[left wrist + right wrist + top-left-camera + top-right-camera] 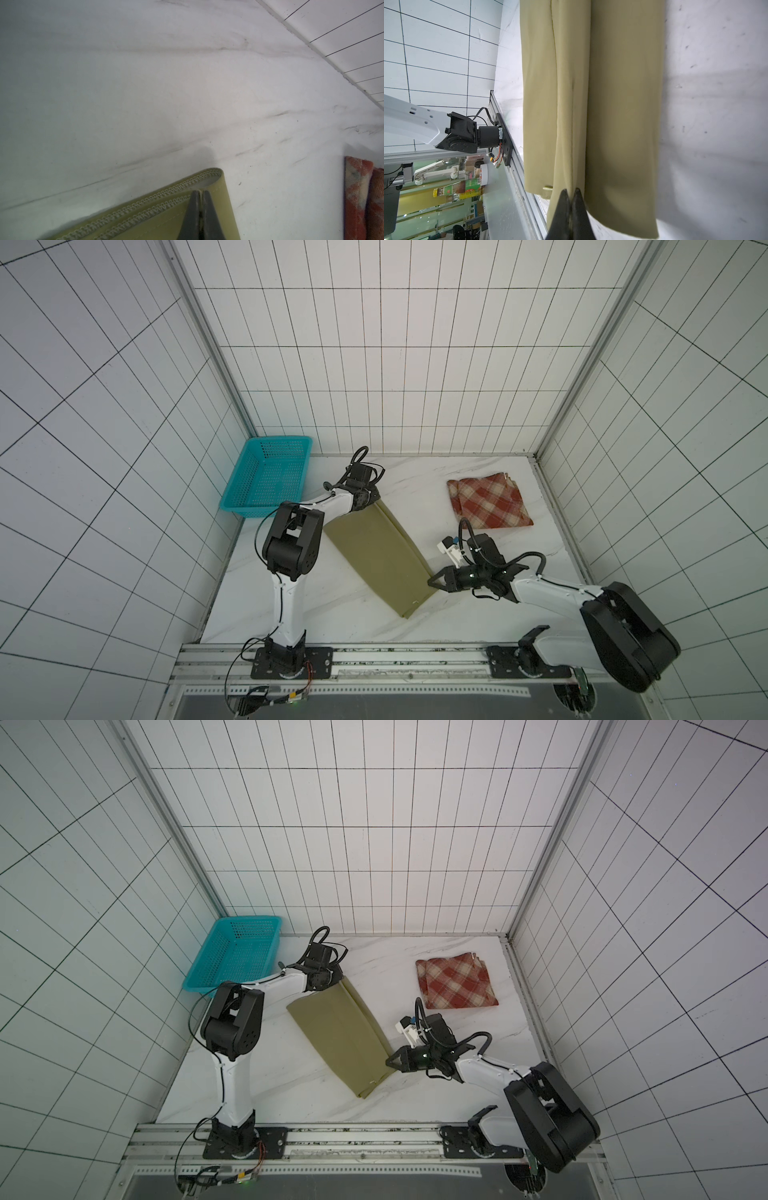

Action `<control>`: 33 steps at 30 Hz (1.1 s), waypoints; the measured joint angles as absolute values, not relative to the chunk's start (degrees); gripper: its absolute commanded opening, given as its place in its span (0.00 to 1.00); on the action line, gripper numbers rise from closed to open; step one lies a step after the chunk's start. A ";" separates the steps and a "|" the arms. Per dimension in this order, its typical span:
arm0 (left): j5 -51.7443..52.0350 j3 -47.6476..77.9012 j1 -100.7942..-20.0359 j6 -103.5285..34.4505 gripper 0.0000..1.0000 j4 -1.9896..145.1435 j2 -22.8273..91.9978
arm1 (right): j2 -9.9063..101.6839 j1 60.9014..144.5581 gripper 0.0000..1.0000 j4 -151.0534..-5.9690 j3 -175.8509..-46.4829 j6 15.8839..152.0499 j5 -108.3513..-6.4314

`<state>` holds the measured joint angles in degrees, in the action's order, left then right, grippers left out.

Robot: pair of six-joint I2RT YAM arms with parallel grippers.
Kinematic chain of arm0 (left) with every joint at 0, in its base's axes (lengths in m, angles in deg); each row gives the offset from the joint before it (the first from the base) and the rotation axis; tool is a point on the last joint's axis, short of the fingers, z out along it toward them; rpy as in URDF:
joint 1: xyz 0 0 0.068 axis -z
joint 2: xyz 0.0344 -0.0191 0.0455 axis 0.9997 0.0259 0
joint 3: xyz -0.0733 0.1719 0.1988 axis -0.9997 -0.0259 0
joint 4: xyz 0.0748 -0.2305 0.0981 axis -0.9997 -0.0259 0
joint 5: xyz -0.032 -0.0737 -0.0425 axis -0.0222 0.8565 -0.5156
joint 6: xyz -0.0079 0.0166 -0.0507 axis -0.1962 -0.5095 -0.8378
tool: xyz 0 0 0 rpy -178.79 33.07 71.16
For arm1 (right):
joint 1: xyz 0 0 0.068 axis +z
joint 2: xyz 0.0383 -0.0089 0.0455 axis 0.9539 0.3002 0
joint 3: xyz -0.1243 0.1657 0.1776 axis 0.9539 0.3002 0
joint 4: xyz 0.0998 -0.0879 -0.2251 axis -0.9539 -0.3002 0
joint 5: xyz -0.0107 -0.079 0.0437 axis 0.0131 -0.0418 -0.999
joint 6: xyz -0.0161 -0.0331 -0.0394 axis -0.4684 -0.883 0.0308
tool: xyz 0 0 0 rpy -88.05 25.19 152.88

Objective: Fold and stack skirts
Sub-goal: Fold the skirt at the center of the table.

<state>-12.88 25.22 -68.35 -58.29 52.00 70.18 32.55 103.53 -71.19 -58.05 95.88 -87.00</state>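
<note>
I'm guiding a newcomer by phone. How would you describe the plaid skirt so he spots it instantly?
On the marble table, look to the far right corner, opposite the teal basket. The plaid skirt lies there, folded small; its red and cream checks distinguish it from the plain olive skirt stretched long mid-table.

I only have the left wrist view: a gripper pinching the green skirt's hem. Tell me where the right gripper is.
Observer: The right gripper is shut on the long edge of the green skirt, near the end closer to the robot.
Operator: Describe how the skirt runs between the two.
Observer: It is a long folded strip stretching diagonally across the table.
Operator: Now the plaid skirt. I see only its edge.
Observer: The plaid skirt lies folded at the far right of the table, apart from the green one, with no gripper touching it.
</note>
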 measured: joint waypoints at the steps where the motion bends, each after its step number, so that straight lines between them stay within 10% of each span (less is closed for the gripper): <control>1: -12.82 25.44 -68.31 -58.31 0.00 52.02 70.18 | 32.81 103.53 0.00 -71.10 -58.05 95.88 -86.91; 33: -11.09 28.59 -66.76 -60.26 0.00 54.38 74.24 | 37.58 103.16 0.00 -69.97 -58.05 95.90 -85.93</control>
<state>-11.09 28.59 -66.76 -60.26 54.38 74.24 37.58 103.16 -69.97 -58.05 95.90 -85.93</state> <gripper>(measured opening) 0.049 0.047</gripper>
